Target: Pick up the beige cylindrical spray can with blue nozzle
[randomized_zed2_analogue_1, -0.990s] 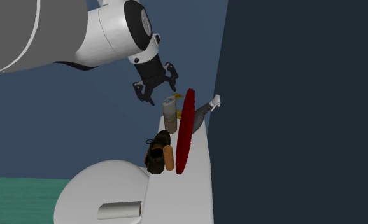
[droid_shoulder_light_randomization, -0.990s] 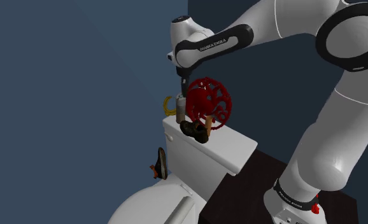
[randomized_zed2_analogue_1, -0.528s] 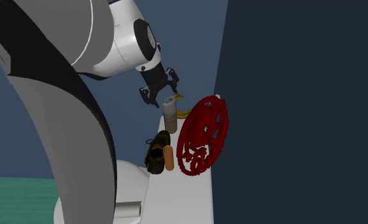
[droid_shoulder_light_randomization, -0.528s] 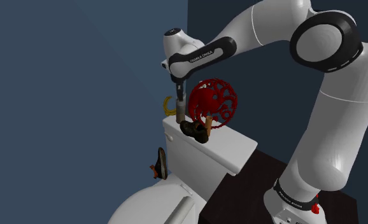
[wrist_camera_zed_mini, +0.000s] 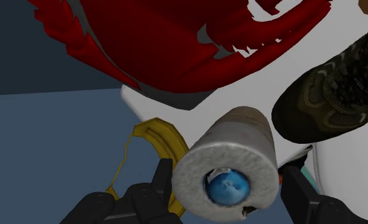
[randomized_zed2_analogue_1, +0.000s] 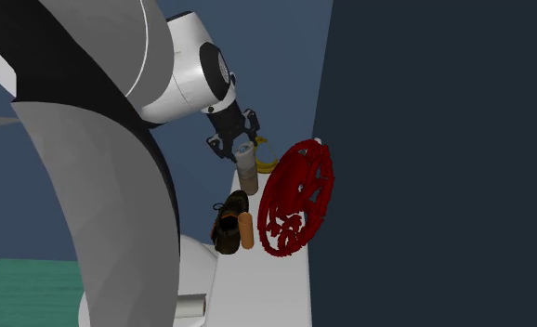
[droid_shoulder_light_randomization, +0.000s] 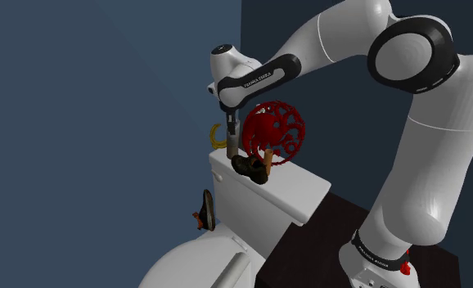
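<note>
The spray can (randomized_zed2_analogue_1: 248,172) is a beige-grey cylinder with a blue nozzle (wrist_camera_zed_mini: 228,185). It stands upright on the white toilet tank lid (droid_shoulder_light_randomization: 288,192), beside a red disc. My black gripper (randomized_zed2_analogue_1: 239,147) comes down over its top. In the wrist view the gripper (wrist_camera_zed_mini: 227,186) has one finger on each side of the can (wrist_camera_zed_mini: 233,149), still open around it. From the shoulder view, the gripper (droid_shoulder_light_randomization: 231,131) sits right above the can (droid_shoulder_light_randomization: 231,147).
A red openwork disc (droid_shoulder_light_randomization: 272,132) stands just behind the can. A brown shoe (randomized_zed2_analogue_1: 229,221) and an orange-brown roll (randomized_zed2_analogue_1: 247,230) lie on the lid nearer the stand. A yellow curved thing (wrist_camera_zed_mini: 157,143) lies beyond the can. Dark walls close in behind.
The gripper came down from above and beside the can onto its top. Its fingers are still apart, on either side of the can. The can still stands on the lid.
</note>
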### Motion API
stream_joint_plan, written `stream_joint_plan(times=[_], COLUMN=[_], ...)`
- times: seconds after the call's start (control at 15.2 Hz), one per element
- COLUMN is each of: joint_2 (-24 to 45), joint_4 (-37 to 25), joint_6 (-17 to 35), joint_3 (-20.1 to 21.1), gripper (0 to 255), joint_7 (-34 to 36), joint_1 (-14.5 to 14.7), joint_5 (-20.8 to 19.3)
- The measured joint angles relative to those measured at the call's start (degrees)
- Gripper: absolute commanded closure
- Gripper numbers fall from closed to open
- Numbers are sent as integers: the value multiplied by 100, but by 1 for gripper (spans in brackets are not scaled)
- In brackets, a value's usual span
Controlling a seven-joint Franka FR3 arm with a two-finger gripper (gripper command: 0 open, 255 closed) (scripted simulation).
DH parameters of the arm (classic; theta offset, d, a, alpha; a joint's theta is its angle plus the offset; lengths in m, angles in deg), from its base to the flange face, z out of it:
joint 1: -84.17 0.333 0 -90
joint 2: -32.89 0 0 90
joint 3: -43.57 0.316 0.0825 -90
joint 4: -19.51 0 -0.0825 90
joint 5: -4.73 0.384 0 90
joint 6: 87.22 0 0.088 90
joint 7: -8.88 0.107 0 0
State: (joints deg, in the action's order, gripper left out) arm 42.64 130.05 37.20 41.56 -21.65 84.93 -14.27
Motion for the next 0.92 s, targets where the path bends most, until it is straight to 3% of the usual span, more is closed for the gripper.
stream_joint_plan(times=[0.46, 0.92], joint_2=[4, -169], joint_4=[-5, -232], joint_6=[2, -399], joint_3=[1, 21], gripper=[255, 255], joint_7=[1, -116], joint_1=[1, 14], joint_5=[0, 70])
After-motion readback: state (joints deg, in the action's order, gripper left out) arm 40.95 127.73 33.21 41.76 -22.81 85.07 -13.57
